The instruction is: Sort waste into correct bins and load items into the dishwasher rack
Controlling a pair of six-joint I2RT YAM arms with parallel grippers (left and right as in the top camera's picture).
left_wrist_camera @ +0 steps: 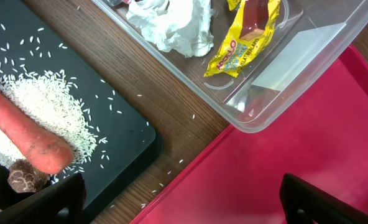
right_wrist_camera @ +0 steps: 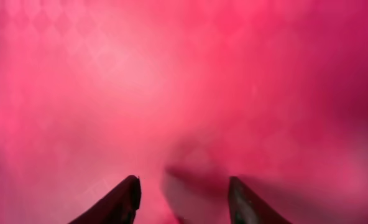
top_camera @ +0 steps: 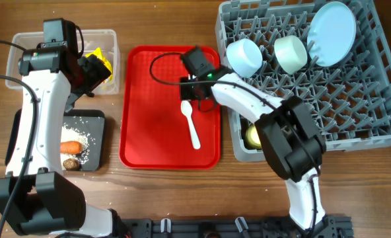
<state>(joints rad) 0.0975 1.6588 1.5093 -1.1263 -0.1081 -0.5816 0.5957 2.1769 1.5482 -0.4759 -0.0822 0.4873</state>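
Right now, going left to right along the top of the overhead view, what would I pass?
clear tub → red tray → first bowl → second bowl → plate; the last three sit in the rack.

On my left, the tub (top_camera: 113,66) is far from me, with tissue (left_wrist_camera: 171,22) and a wrapper (left_wrist_camera: 243,40) in it. The low tray (top_camera: 96,132) is nearer, holding rice (top_camera: 76,129), with the carrot (top_camera: 71,147) on the rice and the lump (top_camera: 69,163) beside it. The serving tray (top_camera: 149,125) is in the middle, with the spoon (top_camera: 191,125) on it. The rack (top_camera: 354,112) is on my right, with two bowls (top_camera: 244,56) and the plate (top_camera: 333,24) at its back and the cup (top_camera: 253,135) in its near left corner.
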